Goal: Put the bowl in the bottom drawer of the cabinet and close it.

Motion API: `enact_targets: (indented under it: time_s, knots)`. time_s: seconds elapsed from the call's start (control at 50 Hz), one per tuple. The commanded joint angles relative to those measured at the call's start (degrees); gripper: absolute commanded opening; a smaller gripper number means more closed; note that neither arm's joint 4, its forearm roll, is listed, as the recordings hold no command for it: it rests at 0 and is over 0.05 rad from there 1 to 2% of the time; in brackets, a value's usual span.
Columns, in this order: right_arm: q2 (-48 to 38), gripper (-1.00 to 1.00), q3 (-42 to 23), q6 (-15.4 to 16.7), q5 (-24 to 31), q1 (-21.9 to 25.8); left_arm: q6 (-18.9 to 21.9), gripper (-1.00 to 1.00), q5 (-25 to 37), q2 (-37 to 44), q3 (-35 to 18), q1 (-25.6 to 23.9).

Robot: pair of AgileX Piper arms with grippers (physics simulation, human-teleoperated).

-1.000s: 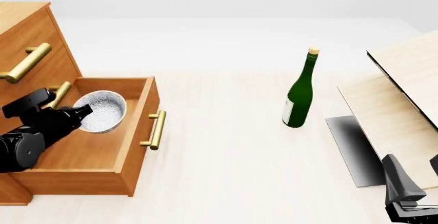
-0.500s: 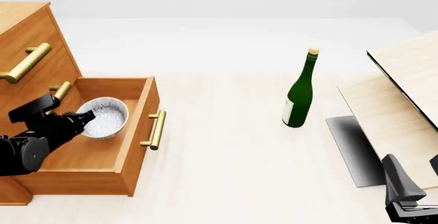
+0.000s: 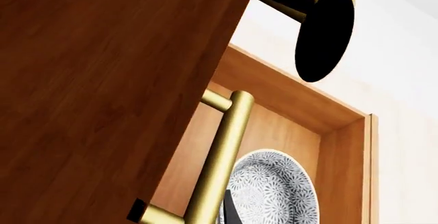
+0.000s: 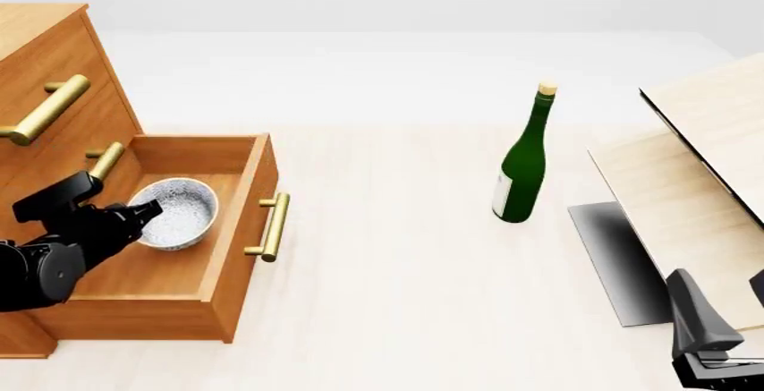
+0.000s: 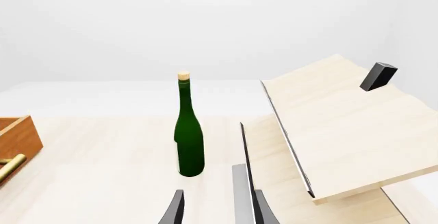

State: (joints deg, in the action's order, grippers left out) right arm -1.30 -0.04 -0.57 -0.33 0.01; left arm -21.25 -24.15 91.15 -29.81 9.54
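The orange-brown cabinet (image 4: 63, 67) stands at the left with its bottom drawer (image 4: 245, 216) pulled out. The speckled white bowl (image 4: 177, 215) sits low inside that drawer, upright. My left gripper (image 4: 145, 213) reaches into the drawer from the left and is shut on the bowl's near-left rim. In the left wrist view the bowl (image 3: 274, 193) shows in the drawer (image 3: 342, 167) below a brass handle (image 3: 222, 155), with one dark fingertip (image 3: 229, 212) against it. My right gripper (image 5: 217, 209) stays at the front right (image 4: 707, 342), open and holding nothing.
A green bottle (image 4: 522, 163) stands upright mid-table, also in the right wrist view as the bottle (image 5: 188, 139). Pale wooden boards (image 4: 704, 154) and a dark grey panel (image 4: 615, 261) lie at the right. The bottom drawer's brass handle (image 4: 272, 226) sticks out toward the bottle.
My left gripper has lowered the bowl deeper into the drawer and slightly leftward. The right arm has not moved.
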Motion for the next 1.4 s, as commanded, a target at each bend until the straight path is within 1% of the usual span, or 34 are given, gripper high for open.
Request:
enact_targets:
  time_s: [0.02, 0.3, 0.32, 0.68, 1.04, 1.08, 1.18, 1.4]
  knots:
    - [0.6, 1.0, 0.0, 0.1, 0.3, -0.1, -0.1, -1.0, 0.6, -1.0, -0.2, -0.3]
    - [0.6, 1.0, 0.0, 0.2, 0.3, -0.1, -0.4, -1.0, 0.6, -0.6, -0.2, -1.1]
    - [0.6, 1.0, 0.0, 0.2, 0.3, -0.1, -0.3, 1.0, 0.7, -0.7, -0.2, -1.1]
    - [0.6, 1.0, 0.0, 0.2, 0.3, -0.1, -0.4, 1.0, 0.7, -1.2, 0.1, -1.7]
    - [0.5, 1.0, 0.0, 0.2, 0.2, -0.1, 0.7, 1.0, 1.1, -4.2, 1.2, -1.4]
    - [0.5, 1.0, 0.0, 0.2, 0.2, -0.1, 0.4, 1.0, 1.1, -4.3, 1.5, -1.8]
    - [0.6, 1.0, 0.0, 0.2, 0.3, -0.1, 0.4, 1.0, 1.6, -5.5, 2.0, -2.2]
    - [0.7, 1.0, 0.0, 0.2, 0.4, -0.1, 0.7, 1.0, 4.3, -11.6, 3.3, -3.4]
